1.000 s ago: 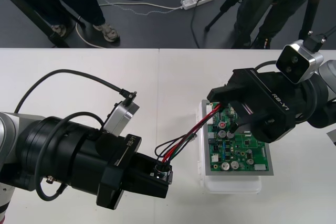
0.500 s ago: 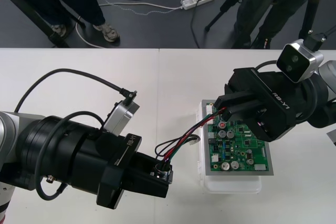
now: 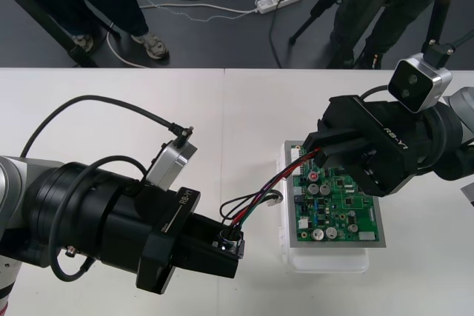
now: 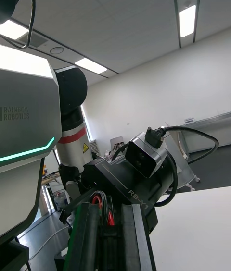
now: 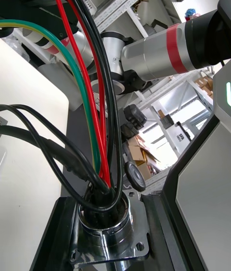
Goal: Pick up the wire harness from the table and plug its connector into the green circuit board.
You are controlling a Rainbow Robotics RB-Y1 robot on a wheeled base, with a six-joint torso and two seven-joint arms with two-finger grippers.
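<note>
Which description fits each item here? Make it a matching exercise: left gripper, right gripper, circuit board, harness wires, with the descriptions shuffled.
1 left gripper
2 right gripper
3 green circuit board
4 wires

A on the white base
B shut on the round metal socket
C strung between both grippers
D over the board's far left corner, shut on the wires

Pairs: 1-B, 2-D, 3-A, 4-C

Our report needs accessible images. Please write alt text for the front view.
The left tool grips the metal socket end of the wire harness above a light table; the right tool holds the other end at the far left corner of the green circuit board.
</note>
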